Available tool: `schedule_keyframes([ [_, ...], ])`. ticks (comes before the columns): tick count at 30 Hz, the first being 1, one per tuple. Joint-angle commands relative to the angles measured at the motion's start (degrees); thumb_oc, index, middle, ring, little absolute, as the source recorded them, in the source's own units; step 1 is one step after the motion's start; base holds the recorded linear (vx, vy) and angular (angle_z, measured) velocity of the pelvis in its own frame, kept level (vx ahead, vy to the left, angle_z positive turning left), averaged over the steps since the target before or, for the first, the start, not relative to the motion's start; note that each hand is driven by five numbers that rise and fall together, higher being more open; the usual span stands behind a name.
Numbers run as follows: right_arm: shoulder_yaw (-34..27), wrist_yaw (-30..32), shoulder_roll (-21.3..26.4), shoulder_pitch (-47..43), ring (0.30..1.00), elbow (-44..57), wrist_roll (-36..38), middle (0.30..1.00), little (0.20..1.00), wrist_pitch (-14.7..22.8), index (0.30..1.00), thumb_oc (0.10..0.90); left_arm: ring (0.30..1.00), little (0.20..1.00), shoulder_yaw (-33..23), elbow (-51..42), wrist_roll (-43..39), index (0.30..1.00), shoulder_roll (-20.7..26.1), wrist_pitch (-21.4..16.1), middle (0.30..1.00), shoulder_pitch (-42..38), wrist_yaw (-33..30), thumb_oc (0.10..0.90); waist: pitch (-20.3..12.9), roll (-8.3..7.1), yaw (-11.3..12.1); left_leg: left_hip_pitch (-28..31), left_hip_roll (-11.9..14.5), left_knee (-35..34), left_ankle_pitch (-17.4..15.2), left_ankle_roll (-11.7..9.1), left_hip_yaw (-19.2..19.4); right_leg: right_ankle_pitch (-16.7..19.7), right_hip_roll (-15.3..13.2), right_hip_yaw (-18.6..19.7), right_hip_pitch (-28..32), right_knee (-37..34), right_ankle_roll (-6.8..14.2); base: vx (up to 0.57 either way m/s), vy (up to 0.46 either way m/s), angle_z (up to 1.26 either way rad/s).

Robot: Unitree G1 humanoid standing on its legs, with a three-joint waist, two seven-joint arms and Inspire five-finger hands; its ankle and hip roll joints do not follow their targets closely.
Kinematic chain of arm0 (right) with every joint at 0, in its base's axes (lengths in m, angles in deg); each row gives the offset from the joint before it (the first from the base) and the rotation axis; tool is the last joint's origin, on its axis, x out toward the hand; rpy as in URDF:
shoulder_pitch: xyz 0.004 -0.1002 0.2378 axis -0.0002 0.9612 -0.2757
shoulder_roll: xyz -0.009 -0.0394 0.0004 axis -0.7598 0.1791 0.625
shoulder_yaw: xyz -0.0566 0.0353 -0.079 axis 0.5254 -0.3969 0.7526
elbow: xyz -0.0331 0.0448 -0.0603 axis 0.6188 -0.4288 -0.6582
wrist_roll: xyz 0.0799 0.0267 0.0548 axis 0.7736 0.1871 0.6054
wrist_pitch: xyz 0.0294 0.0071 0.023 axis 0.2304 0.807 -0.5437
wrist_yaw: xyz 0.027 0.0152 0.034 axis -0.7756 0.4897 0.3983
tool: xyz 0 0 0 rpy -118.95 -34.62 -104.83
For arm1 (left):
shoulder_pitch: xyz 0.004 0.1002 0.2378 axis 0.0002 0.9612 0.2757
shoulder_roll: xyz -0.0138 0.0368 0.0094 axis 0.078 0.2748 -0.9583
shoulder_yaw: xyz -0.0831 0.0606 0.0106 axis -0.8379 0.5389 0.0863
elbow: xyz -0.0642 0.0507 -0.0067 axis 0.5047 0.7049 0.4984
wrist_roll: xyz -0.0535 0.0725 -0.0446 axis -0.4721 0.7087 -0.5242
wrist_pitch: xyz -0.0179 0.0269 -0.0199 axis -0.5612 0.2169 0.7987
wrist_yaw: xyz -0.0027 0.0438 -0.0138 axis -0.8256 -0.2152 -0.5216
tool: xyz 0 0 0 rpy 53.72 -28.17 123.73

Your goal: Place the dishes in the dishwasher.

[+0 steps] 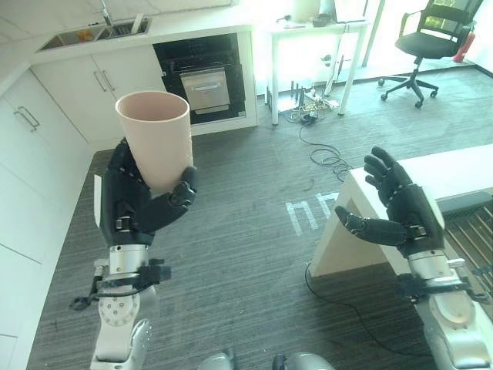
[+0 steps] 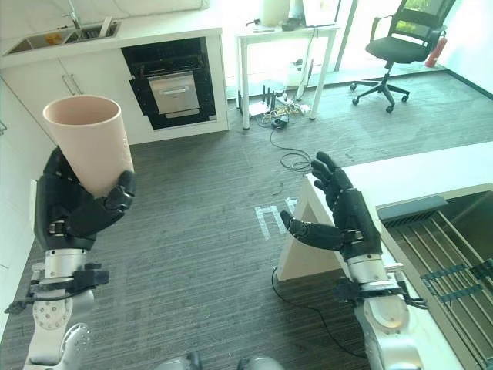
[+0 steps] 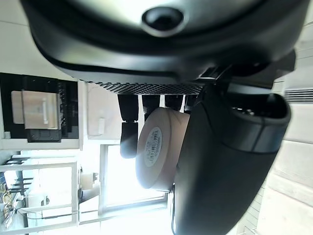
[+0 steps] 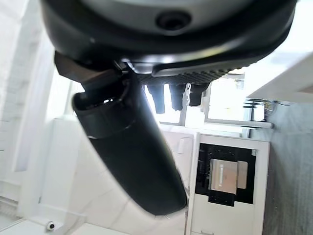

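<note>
A tall pale pink cup stands upright in my left hand, whose fingers and thumb curl round its lower half, raised over the floor at the left. The left wrist view shows the cup's base pinched between the thumb and fingers. My right hand is raised at the right, fingers straight and spread, holding nothing. An open dishwasher rack lies at the lower right edge in the white counter.
White kitchen cabinets run along the left with a sink on the far counter. A built-in dark oven stands ahead. A white table and a black office chair stand beyond. Grey carpet floor lies between.
</note>
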Motion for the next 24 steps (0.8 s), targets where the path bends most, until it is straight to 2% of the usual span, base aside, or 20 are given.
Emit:
schedule_keyframes([
  [1, -4.21, -2.10, 2.58, -3.02, 0.900, 8.21, -0.34, 0.900, 0.900, 5.79, 0.900, 0.800, 0.300, 0.300, -4.84, -5.40, 0.70, 0.300, 2.55, -7.01, 0.300, -1.74, -2.64, 0.400, -1.83, -1.35, 1.47, 2.30, -3.90, -3.08, 3.59, -1.11, -6.48, -0.28, 0.29, 5.41, 8.75, -8.05, 6.38, 0.36, 0.303, -0.44],
  [2, -4.50, -2.94, 3.42, -3.13, 0.900, 8.70, 0.66, 0.900, 0.900, 5.48, 0.900, 0.800, 0.300, 0.300, -5.34, -5.72, 0.89, 0.300, 2.10, -7.24, 0.300, -1.19, -2.70, 0.400, -2.04, -1.36, 1.66, 2.19, -3.99, -3.08, 3.09, -0.99, -6.87, -0.81, 0.01, 5.79, 9.48, -8.05, 6.50, 0.52, 0.465, -0.92],
  [3, -4.72, -3.30, 3.99, -3.33, 0.900, 8.77, 1.58, 0.900, 0.900, 5.90, 0.900, 0.800, 0.300, 0.300, -5.36, -5.42, 1.37, 0.300, 2.04, -7.34, 0.300, -1.76, -3.04, 0.400, -2.50, -1.48, 1.50, 3.15, -3.30, -3.08, 1.01, -0.29, -4.42, -1.11, -1.88, 4.59, 10.98, -8.05, 7.55, 0.46, 0.418, -0.95],
  [6, -5.36, -3.04, 4.07, -2.77, 0.900, 9.21, 3.86, 0.900, 0.900, 6.18, 0.900, 0.800, 0.300, 0.300, -5.00, -4.57, 0.76, 0.300, 3.16, -6.76, 0.300, -3.32, -2.84, 0.400, -3.05, -2.06, 1.94, 3.78, -4.82, -3.08, -0.23, 1.19, -4.27, -1.19, -3.83, 4.02, 13.40, -8.05, 9.28, 0.34, 0.266, -0.22],
  [8, -5.43, -2.64, 3.15, -2.83, 0.900, 9.65, 3.94, 0.900, 0.900, 6.41, 0.900, 0.800, 0.300, 0.300, -4.98, -4.54, 1.79, 0.300, 3.79, -6.35, 0.300, -4.74, -1.45, 0.400, -3.78, -2.91, 2.87, 4.39, -6.81, -3.08, -1.13, 2.63, -4.99, 1.39, -5.82, 2.54, 14.95, -8.05, 11.15, 0.36, 0.227, 0.02],
  [10, -4.43, -0.96, 1.85, -3.81, 0.900, 9.78, 1.41, 0.900, 0.900, 5.92, 0.900, 0.800, 0.300, 0.300, -4.93, -4.73, 1.88, 0.300, 4.07, -5.67, 0.300, -5.79, 0.09, 0.400, -4.27, -3.33, 3.60, 5.48, -8.83, -3.08, -1.90, 4.13, -6.67, 6.48, -7.23, 1.22, 15.88, -8.05, 12.92, 0.47, 0.305, 0.33],
  [11, -3.63, 0.73, 0.20, -4.51, 0.900, 9.44, -0.27, 0.900, 0.900, 5.10, 0.900, 0.800, 0.300, 0.300, -5.19, -4.83, 1.01, 0.300, 4.19, -4.12, 0.300, -6.68, 1.75, 0.400, -4.81, -3.24, 4.02, 6.80, -11.05, -3.08, -2.96, 5.53, -8.50, 11.67, -7.71, 0.54, 16.66, -4.79, 13.97, 0.58, 0.416, 0.33],
  [12, -3.35, 1.24, -1.15, -4.05, 0.900, 9.87, -1.48, 0.900, 0.900, 4.65, 0.900, 0.800, 0.300, 0.300, -5.29, -5.00, 0.88, 0.300, 4.05, -3.46, 0.300, -6.81, 2.65, 0.400, -5.05, -3.10, 4.15, 8.05, -12.67, -3.08, -3.88, 6.58, -9.83, 15.59, -8.57, 0.93, 14.90, 3.34, 14.24, 0.54, 0.405, 0.30],
  [14, -2.49, 1.42, -2.59, -2.80, 0.900, 10.61, -3.08, 0.900, 0.900, 4.08, 0.900, 0.800, 0.300, 0.300, -5.48, -5.38, 1.06, 0.300, 3.95, -3.18, 0.300, -6.12, 3.10, 0.400, -4.96, -2.40, 4.13, 10.07, -14.33, -3.08, -5.08, 7.81, -11.60, 18.40, -9.55, 2.16, 9.42, 16.01, 13.89, 0.29, 0.285, 0.47],
  [15, -1.36, 0.98, -2.92, -2.94, 0.900, 10.30, -3.82, 0.900, 0.900, 3.87, 0.900, 0.800, 0.300, 0.300, -5.75, -5.60, 2.08, 0.300, 3.69, -3.23, 0.300, -5.53, 2.19, 0.400, -4.22, -1.48, 3.42, 12.13, -14.25, -3.08, -5.78, 8.27, -11.50, 18.49, -9.63, 2.81, 2.61, 22.03, 12.67, 0.17, 0.211, 0.46],
  [16, -0.71, 1.08, -2.64, -3.13, 0.900, 9.74, -4.28, 0.900, 0.900, 4.05, 0.900, 0.800, 0.300, 0.300, -5.82, -5.68, 2.21, 0.300, 3.78, -2.96, 0.300, -5.45, 1.47, 0.400, -3.88, -1.36, 3.19, 12.65, -14.32, -3.08, -5.88, 8.27, -11.06, 17.01, -8.93, 3.19, -0.73, 22.56, 11.84, 0.19, 0.131, 0.15],
  [18, -0.35, 1.80, -1.55, -2.96, 0.900, 8.84, -3.28, 0.900, 0.900, 4.23, 0.900, 0.800, 0.300, 0.300, -6.11, -5.23, 0.79, 0.300, 4.25, -2.50, 0.300, -5.55, 1.56, 0.400, -3.45, -1.71, 2.81, 13.07, -14.72, -3.08, -5.54, 7.89, -11.27, 13.15, -5.38, 1.47, -3.01, 14.31, 11.07, 0.26, -0.044, -0.09],
  [20, -1.48, 1.21, -1.23, -2.17, 0.900, 8.47, -1.78, 0.900, 0.900, 4.69, 0.900, 0.800, 0.300, 0.300, -6.59, -4.79, -0.30, 0.300, 4.53, -3.17, 0.300, -4.79, 2.41, 0.400, -2.51, -2.33, 1.97, 14.30, -14.70, -3.08, -6.32, 7.43, -11.53, 13.80, -3.96, -0.25, -2.71, 2.87, 11.18, 0.33, -0.158, 0.25],
  [21, -2.75, 0.13, -0.60, -1.01, 0.900, 8.27, -0.08, 0.900, 0.900, 5.86, 0.900, 0.800, 0.300, 0.300, -6.85, -5.15, -0.60, 0.300, 4.54, -3.80, 0.300, -3.59, 2.84, 0.400, -1.44, -3.22, 0.89, 16.04, -14.94, -3.08, -7.81, 6.97, -11.36, 14.67, -3.73, -0.54, -4.09, -8.05, 11.37, 0.35, -0.218, 0.41],
  [23, -3.54, -0.77, -0.04, -0.40, 0.900, 7.92, 1.28, 0.900, 0.900, 6.91, 0.900, 0.800, 0.300, 0.300, -6.53, -5.52, -0.21, 0.300, 4.45, -4.54, 0.300, -2.89, 2.92, 0.400, -0.77, -3.92, 0.23, 17.44, -15.52, -3.08, -9.25, 6.93, -11.16, 14.19, -4.22, 0.69, -6.46, -8.05, 11.57, 0.28, -0.182, 0.47],
  [24, -3.15, -0.92, -0.19, -0.78, 0.900, 7.79, 0.86, 0.900, 0.900, 7.11, 0.900, 0.800, 0.300, 0.300, -5.47, -5.68, 1.20, 0.300, 4.10, -5.31, 0.300, -2.96, 2.03, 0.400, -0.50, -3.84, -0.61, 18.31, -15.50, -3.08, -10.07, 7.21, -11.41, 16.70, -4.18, 2.18, -7.38, -8.05, 12.03, 0.26, -0.150, 0.53],
])
